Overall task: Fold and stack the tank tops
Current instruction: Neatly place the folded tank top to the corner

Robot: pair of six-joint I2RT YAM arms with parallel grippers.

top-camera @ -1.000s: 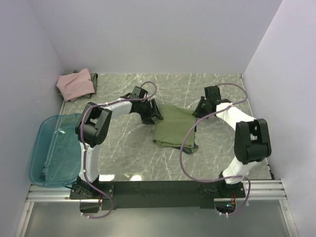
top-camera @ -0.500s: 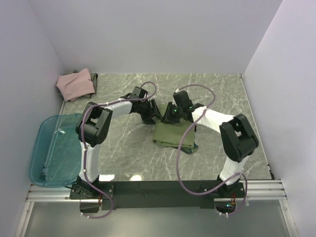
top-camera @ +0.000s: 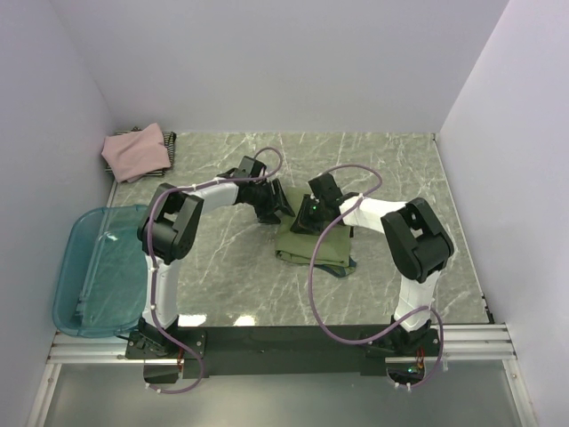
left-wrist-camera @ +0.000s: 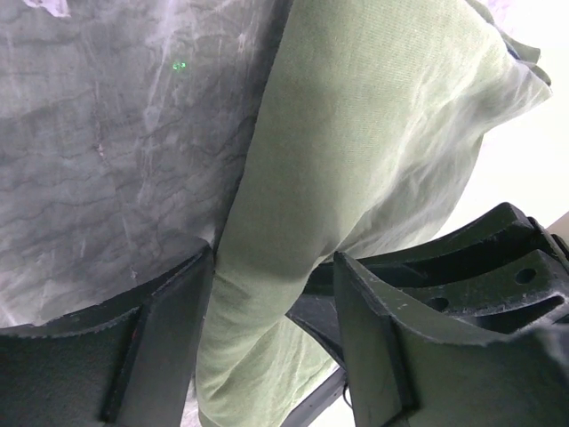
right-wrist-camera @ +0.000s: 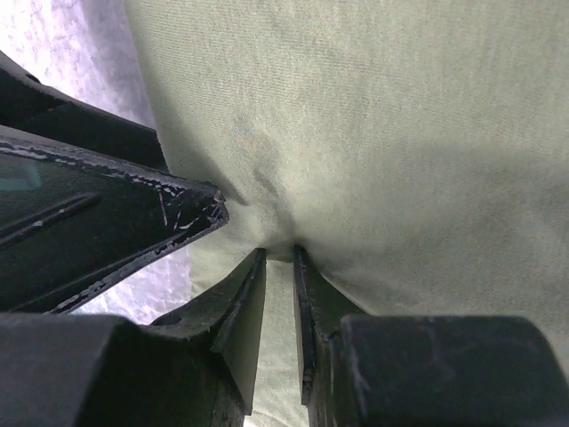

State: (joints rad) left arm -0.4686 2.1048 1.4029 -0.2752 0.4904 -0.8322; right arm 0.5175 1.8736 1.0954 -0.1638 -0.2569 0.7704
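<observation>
1. Three tank tops show only in the overhead view. The olive-green tank top (top-camera: 313, 242) lies folded mid-table. The dusty-pink tank top (top-camera: 135, 151) rests on the striped tank top (top-camera: 170, 140) in the far left corner of the table (top-camera: 400, 169).
2. Only that view also takes in the teal bin (top-camera: 96, 267), which sits at the table's left edge, well apart from the green cloth.
3. From above, the left gripper (top-camera: 272, 207) and the right gripper (top-camera: 307, 217) meet at the far left corner of the green top. How their jaws stand cannot be told there.
4. The left wrist camera settles it for the left gripper (left-wrist-camera: 271, 262). Its fingers (left-wrist-camera: 169, 338) stand wide apart, with the edge of the olive-green tank top (left-wrist-camera: 373, 124) running loose between them, unclamped.
5. The right wrist camera shows the right gripper (right-wrist-camera: 279, 253) nearly closed. Its fingers (right-wrist-camera: 242, 298) pinch a thin fold of the olive-green tank top (right-wrist-camera: 382, 124), and the left gripper's dark finger is just beside it.
</observation>
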